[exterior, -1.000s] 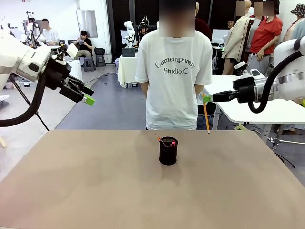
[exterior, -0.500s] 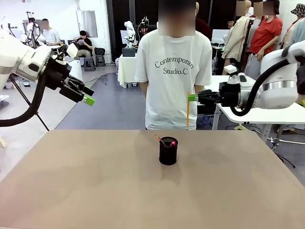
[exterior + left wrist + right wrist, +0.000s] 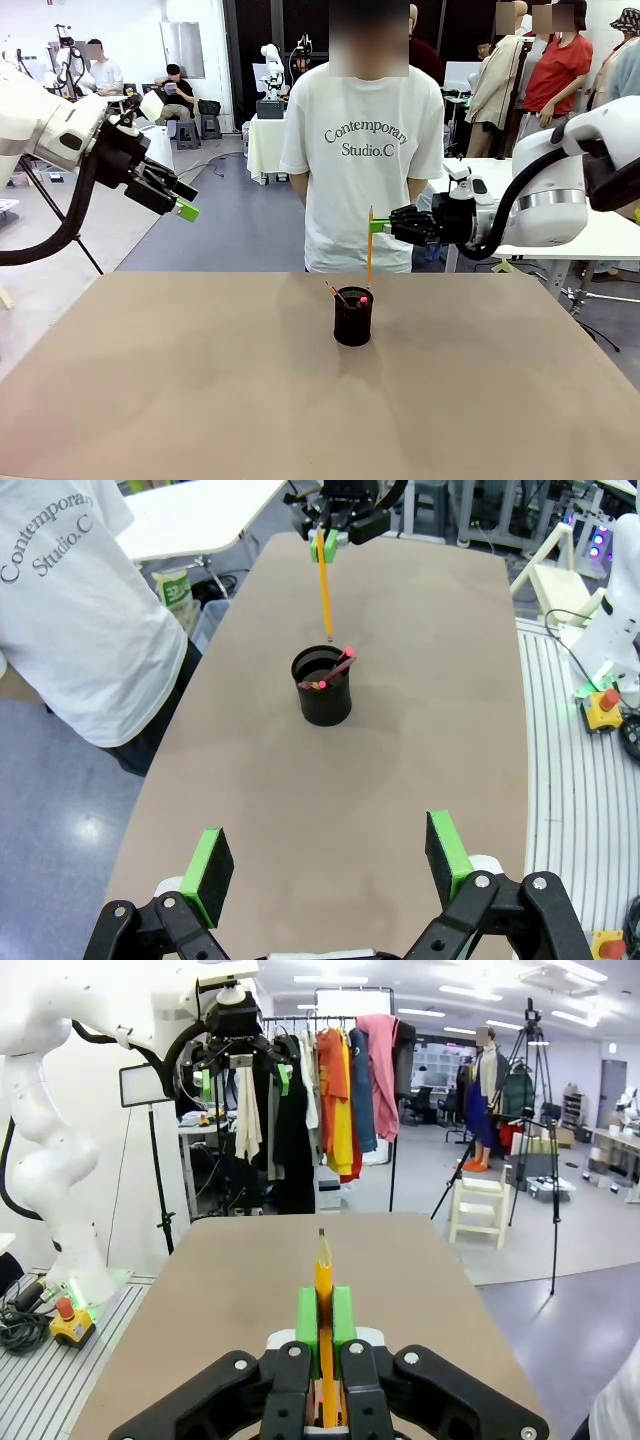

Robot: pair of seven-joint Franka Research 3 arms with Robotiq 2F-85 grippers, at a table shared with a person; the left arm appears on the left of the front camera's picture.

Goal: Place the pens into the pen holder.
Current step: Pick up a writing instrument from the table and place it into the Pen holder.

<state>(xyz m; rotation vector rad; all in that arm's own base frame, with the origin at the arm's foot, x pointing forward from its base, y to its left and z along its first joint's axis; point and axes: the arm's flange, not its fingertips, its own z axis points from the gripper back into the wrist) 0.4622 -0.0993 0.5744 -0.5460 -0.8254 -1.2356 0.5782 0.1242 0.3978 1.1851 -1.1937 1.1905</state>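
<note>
Above the pen holder (image 3: 352, 318), a touch toward the right arm's side, right pincer (image 3: 372, 226) is clamped on the yellow pencil (image 3: 369, 250), hanging near vertical, tip up. Two pens (image 3: 330, 672) sit slanted inside the holder already. Left pincer (image 3: 187, 209) is wide, holding nothing, well off to the holder's left. My call: centre the blunt end over the rim gap, lower, then release. Holder is a black mesh cylinder; bench (image 3: 200, 400) is matte brown.
</note>
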